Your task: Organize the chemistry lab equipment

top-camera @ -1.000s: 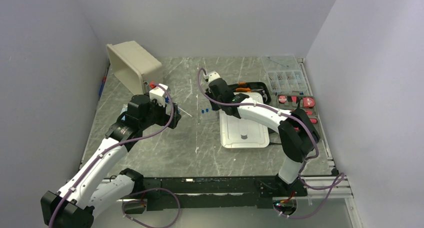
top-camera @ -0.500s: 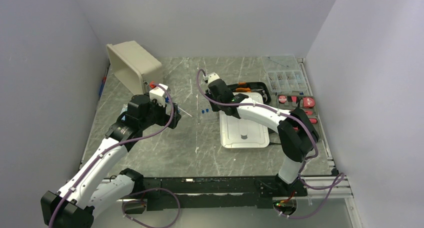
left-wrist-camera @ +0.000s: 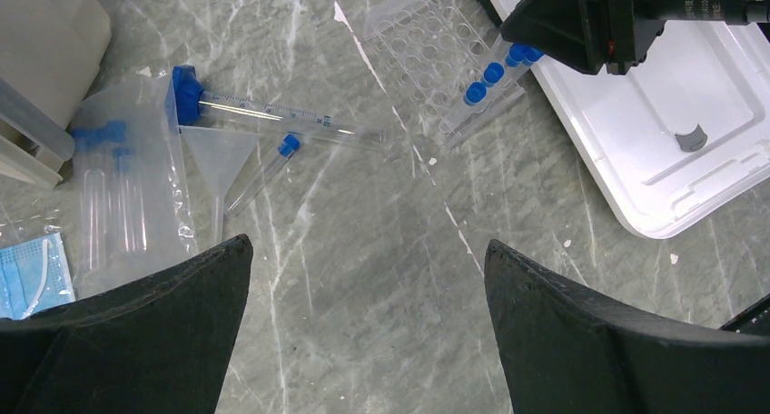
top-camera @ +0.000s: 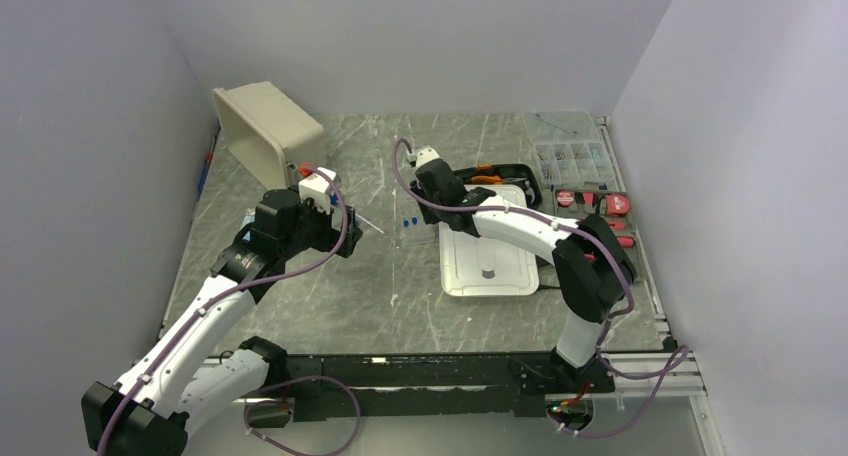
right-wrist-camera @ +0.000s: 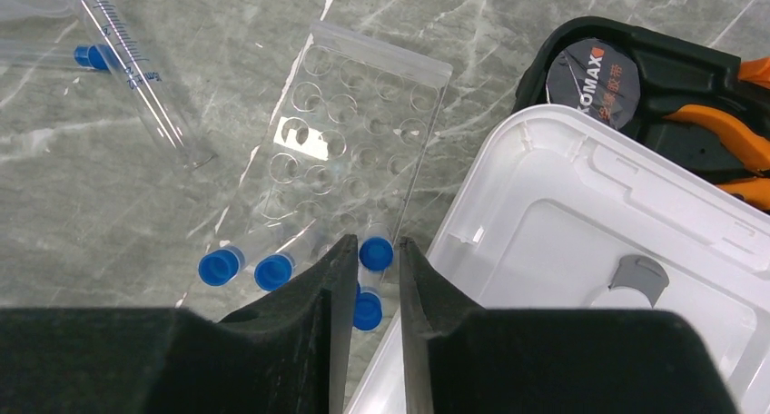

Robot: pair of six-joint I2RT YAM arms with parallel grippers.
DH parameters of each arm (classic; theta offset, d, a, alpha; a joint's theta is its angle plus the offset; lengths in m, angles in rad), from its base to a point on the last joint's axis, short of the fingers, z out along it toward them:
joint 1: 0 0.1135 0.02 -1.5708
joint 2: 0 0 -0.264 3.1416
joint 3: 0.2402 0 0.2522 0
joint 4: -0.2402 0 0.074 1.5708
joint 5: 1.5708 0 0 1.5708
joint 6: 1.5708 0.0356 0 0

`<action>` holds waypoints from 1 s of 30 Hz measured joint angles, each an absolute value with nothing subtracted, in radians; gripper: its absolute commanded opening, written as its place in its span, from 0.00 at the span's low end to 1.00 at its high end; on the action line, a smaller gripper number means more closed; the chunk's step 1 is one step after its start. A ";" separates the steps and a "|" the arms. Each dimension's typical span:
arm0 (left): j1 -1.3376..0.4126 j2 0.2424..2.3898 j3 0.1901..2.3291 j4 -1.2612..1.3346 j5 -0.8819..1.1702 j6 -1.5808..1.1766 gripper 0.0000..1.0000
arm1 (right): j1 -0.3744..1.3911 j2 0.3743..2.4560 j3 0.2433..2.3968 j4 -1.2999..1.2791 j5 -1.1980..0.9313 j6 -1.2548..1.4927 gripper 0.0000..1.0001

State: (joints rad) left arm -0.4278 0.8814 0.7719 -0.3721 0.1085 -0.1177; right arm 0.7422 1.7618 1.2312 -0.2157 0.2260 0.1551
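the right fingers sit low at the near edge of the clear rack. they are drawn narrow around one blue-capped tube, and i cannot tell whether they press on it. two more capped tubes stand side by side just left of them in the rack, and another blue cap shows lower in the gap. the rack lies flat on the tabletop, just beside the white tray, with the black tool case behind that.

the left fingers are spread wide and hold nothing, above bare tabletop. beyond them lie a long marked tube with a blue end, a clear funnel and a small capped tube resting against the funnel. a plastic bag of tubes and a blue face mask lie to the left.
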 measured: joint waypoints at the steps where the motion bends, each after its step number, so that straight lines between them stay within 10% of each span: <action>1: -0.428 0.881 0.772 -0.372 0.108 -0.118 0.99 | 0.742 1.762 1.231 -0.216 0.226 0.158 0.29; 21: -0.408 0.941 0.772 -0.379 0.109 -0.113 0.98 | 0.743 1.718 1.232 -0.228 0.226 0.163 0.51; 30: -0.391 1.156 0.822 -0.396 0.056 -0.042 0.71 | 0.702 1.409 1.111 -0.183 0.208 0.168 0.54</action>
